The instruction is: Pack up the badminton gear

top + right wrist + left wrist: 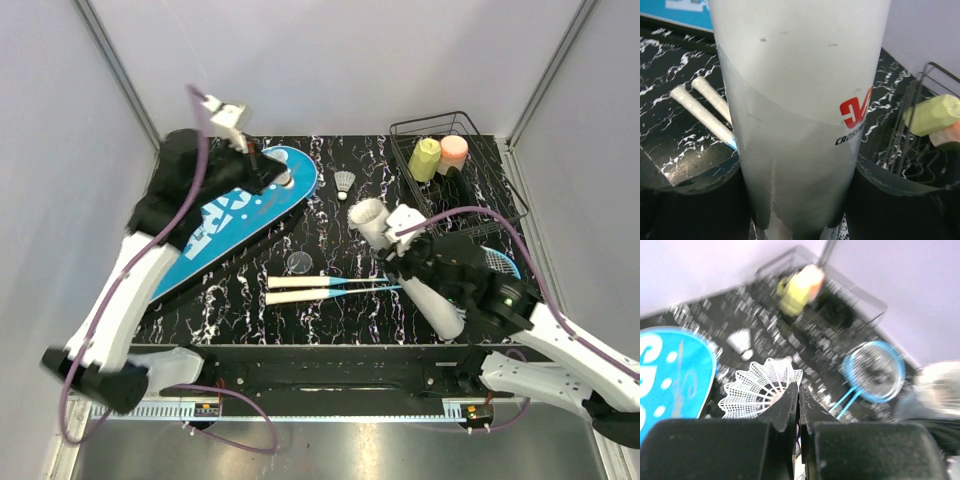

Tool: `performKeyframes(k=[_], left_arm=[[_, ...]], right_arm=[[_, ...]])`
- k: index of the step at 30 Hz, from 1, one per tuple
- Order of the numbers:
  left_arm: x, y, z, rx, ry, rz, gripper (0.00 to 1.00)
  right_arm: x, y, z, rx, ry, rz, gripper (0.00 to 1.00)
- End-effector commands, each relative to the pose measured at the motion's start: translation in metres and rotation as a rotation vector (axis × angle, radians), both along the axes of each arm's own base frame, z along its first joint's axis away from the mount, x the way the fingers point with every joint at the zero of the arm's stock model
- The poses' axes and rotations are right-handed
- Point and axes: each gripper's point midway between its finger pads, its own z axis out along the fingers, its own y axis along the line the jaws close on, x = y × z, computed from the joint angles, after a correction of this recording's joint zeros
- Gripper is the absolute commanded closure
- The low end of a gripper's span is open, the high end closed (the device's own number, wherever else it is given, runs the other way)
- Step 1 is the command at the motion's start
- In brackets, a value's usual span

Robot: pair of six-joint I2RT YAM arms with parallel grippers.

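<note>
My left gripper (281, 180) hangs over the wide end of the blue "SPORT" cover (235, 215). Its jaws (800, 397) are shut on the skirt of a white mesh shuttlecock (760, 387), which sticks out past the fingers. A second shuttlecock (344, 183) (740, 340) lies on the table beyond. My right gripper (800, 210) is shut round the long white tube (800, 100), which lies tilted with its open mouth (367, 214) towards the cover. Two blue rackets (330, 288) lie side by side, white handles left and heads (875, 370) near the right arm.
A black wire basket (470, 125) at the back right holds a yellow bottle (425, 158) and a pink bottle (454, 150). A small clear round lid (298, 263) lies just above the racket handles. Grey walls close in the black marbled table (250, 310).
</note>
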Motion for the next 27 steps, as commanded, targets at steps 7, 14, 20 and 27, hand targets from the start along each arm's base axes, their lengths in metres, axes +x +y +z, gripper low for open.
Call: performKeyframes(k=[7, 14, 20, 27], left_arm=[[-0.110, -0.024, 0.103, -0.416, -0.109, -0.325, 0.97], [-0.129, -0.050, 0.090, -0.376, -0.067, -0.426, 0.96], [-0.139, -0.063, 0.082, -0.355, -0.050, -0.484, 0.96], [-0.154, -0.083, 0.072, -0.345, 0.016, -0.600, 0.84]], right_arm=[[-0.013, 0.063, 0.017, 0.041, -0.005, 0.279, 0.65], [-0.015, 0.074, 0.022, 0.066, 0.002, 0.323, 0.65], [-0.014, 0.070, 0.026, 0.088, -0.010, 0.301, 0.66], [-0.015, 0.068, 0.030, 0.104, -0.023, 0.295, 0.66]])
